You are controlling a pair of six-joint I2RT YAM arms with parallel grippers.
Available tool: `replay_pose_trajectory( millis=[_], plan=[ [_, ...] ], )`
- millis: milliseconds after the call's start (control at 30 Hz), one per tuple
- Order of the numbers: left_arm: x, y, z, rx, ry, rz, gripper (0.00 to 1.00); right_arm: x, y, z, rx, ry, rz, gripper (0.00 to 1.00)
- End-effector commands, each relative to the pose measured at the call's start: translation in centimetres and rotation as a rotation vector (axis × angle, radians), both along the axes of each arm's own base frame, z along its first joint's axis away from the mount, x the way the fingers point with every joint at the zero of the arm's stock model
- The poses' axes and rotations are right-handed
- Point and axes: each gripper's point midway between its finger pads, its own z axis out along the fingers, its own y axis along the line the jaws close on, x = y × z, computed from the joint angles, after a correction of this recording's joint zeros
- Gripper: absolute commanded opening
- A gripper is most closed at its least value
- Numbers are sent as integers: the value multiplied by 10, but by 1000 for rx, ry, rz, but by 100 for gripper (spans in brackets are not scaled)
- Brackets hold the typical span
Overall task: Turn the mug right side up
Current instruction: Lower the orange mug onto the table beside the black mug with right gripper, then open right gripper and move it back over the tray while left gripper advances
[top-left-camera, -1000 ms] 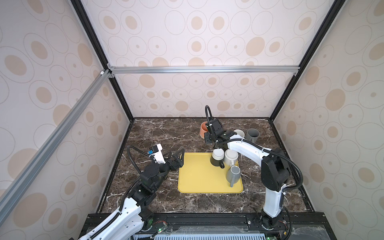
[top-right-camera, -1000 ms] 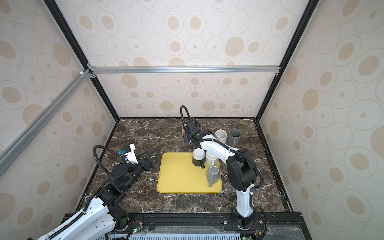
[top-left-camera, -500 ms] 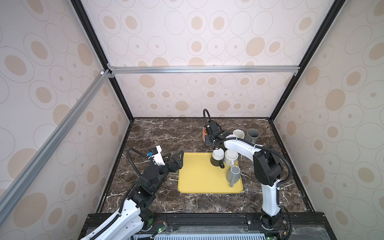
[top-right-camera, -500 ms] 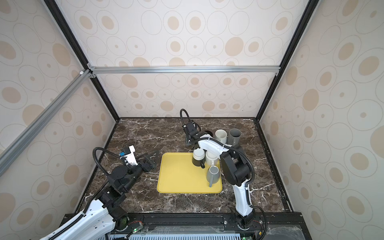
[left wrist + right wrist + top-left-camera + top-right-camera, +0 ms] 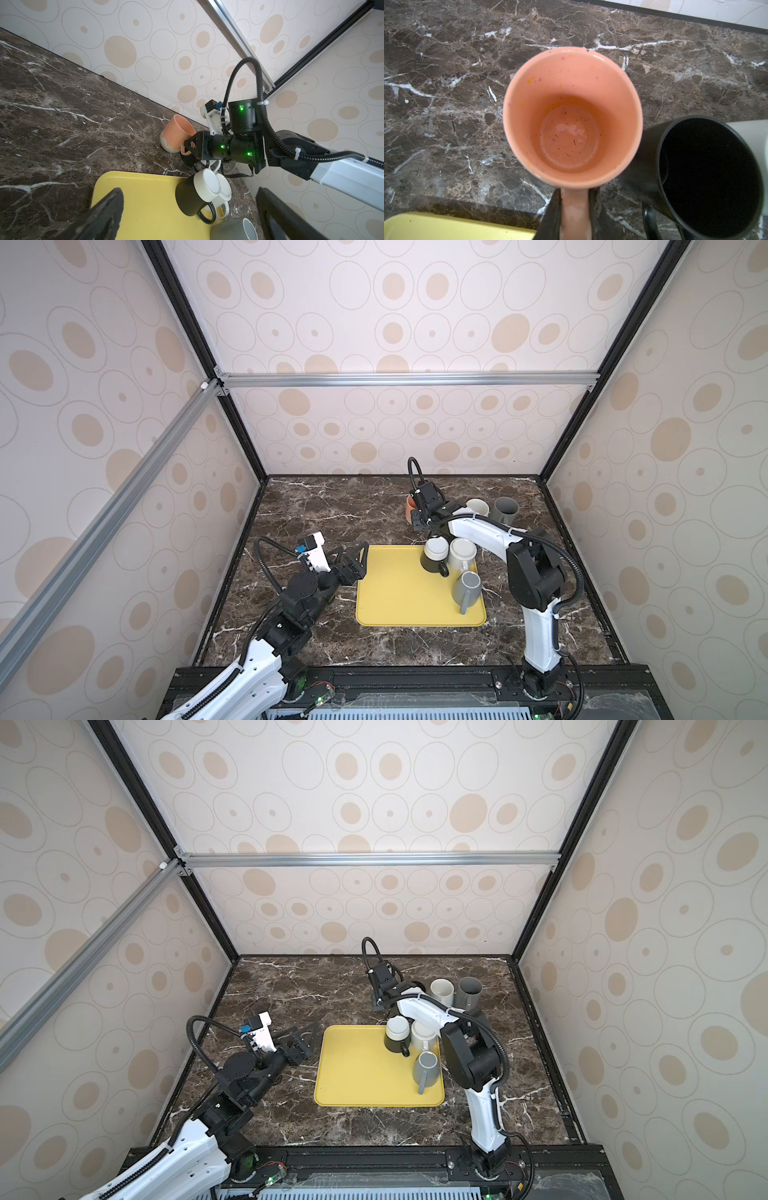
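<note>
Gripping the peach mug (image 5: 571, 116) by its handle (image 5: 575, 203), the right claw (image 5: 574, 216) is holding it mouth-up at the bench (image 5: 446, 83) beyond the yellow tray (image 5: 446, 226); only releasing is apparently remaining; left claw (image 5: 360, 560) is hanging wide

Right arm folds in as it holds the mug

The right arm's elbow (image 5: 536, 568) has swung in from the table's right edge towards the tray (image 5: 399, 605), so its base link now stands steeper. The right gripper (image 5: 417, 517), closed on the mug's (image 5: 409, 506) handle, has turned at the wrist and hides more of the mug in the top views than a second ago. The left gripper (image 5: 362, 560) barely moved.
</note>
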Motion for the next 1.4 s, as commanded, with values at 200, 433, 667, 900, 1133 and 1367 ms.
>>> replay_pose_trajectory(
  millis=[200,433,667,900,1133,1367],
  plan=[
    [0,1,3,-10,-18,-2,100,13,3,15,26,-58,-30,0],
    [0,1,0,-6,-14,2,100,8,1,10,17,-35,-24,2],
    [0,2,-2,-10,-12,4,100,1,2,9,29,-9,-6,14],
    [-2,3,-5,-16,-8,6,100,-6,-1,8,32,0,-4,22],
    [-2,2,-11,-9,4,0,100,-12,-1,11,50,2,6,26],
    [-1,-1,-18,28,23,-12,100,-18,-3,24,60,-6,18,29]
  ],
)
